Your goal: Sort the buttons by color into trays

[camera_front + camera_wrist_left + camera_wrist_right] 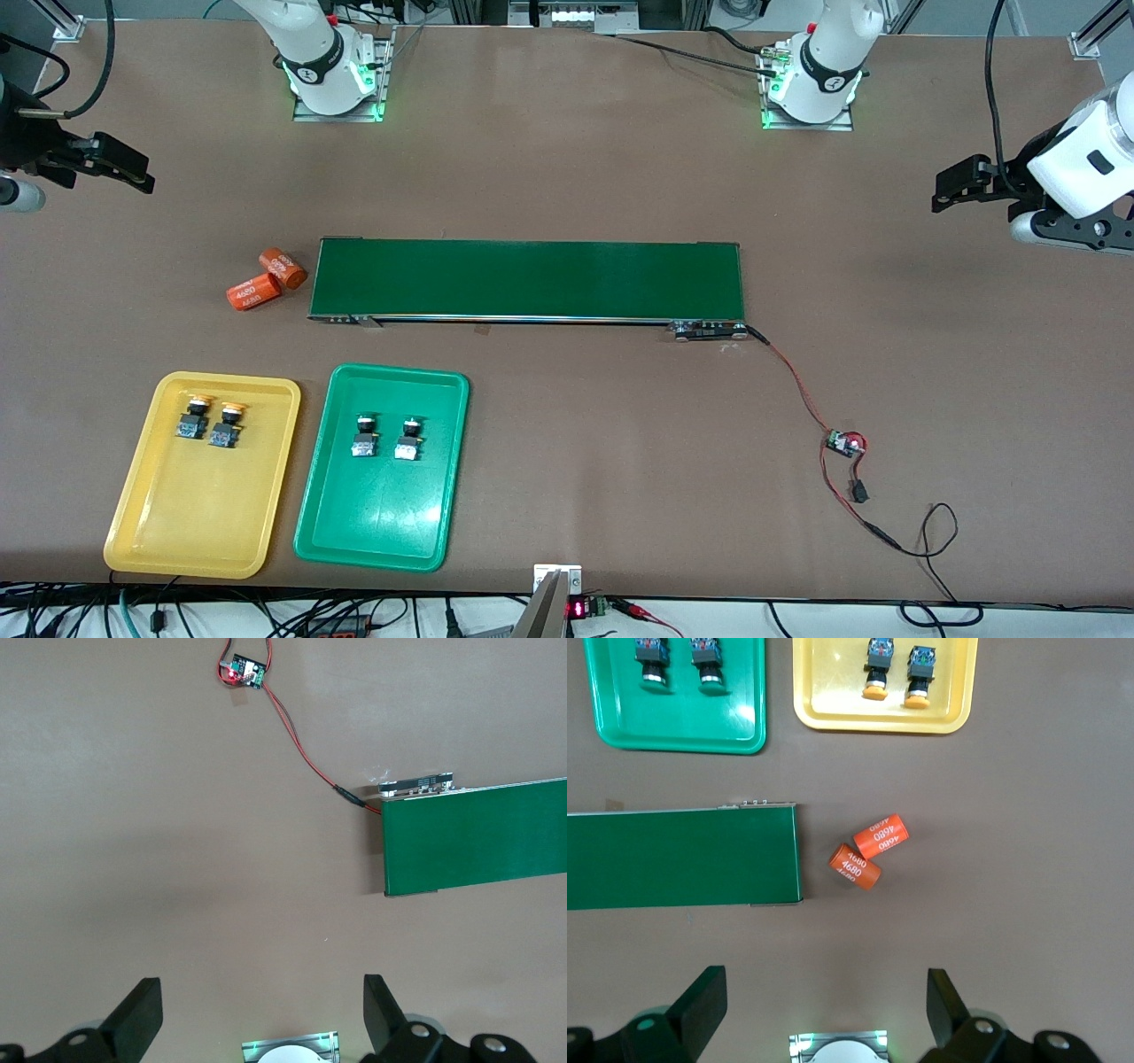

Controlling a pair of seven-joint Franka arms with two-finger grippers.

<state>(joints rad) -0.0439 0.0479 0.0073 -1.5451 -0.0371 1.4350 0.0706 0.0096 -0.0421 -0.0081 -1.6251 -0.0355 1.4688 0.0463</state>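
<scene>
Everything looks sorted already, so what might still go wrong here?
Little, probably. The two orange cylinders lie loose beside the long dark-green belt and might roll. The thin red wire trails across the table where the left arm's open claw could snag it. The right claw waits open too.
</scene>
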